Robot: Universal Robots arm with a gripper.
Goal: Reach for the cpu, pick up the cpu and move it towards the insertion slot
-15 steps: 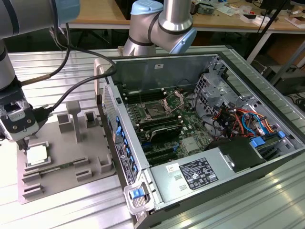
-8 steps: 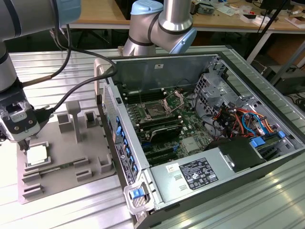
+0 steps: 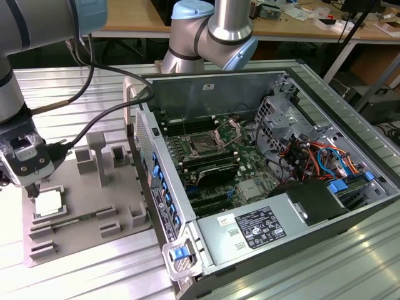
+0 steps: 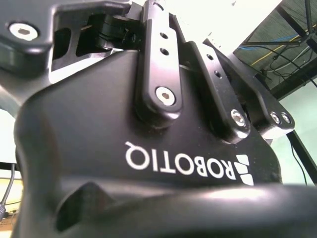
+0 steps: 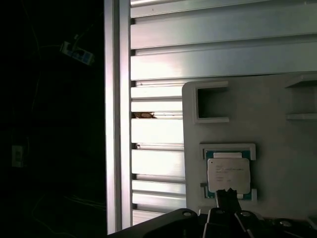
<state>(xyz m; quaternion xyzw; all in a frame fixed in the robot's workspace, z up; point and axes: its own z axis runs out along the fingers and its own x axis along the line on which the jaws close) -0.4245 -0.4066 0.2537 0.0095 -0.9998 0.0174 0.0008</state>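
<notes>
Cpu (image 5: 228,174) flat, metal face up, near-square, edges parallel to tray (image 5: 277,124) frame | fingers (image 5: 225,199) pinched together beside its edge

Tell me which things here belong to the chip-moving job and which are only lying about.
For the job: chip, resting in the grey tray; socket; claw, close by the chip.
Lying about: power supply, coloured cables, pale heatsink.

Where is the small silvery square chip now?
The silvery square chip lies in a grey plastic tray at the exterior view's left, just below the gripper.
</notes>
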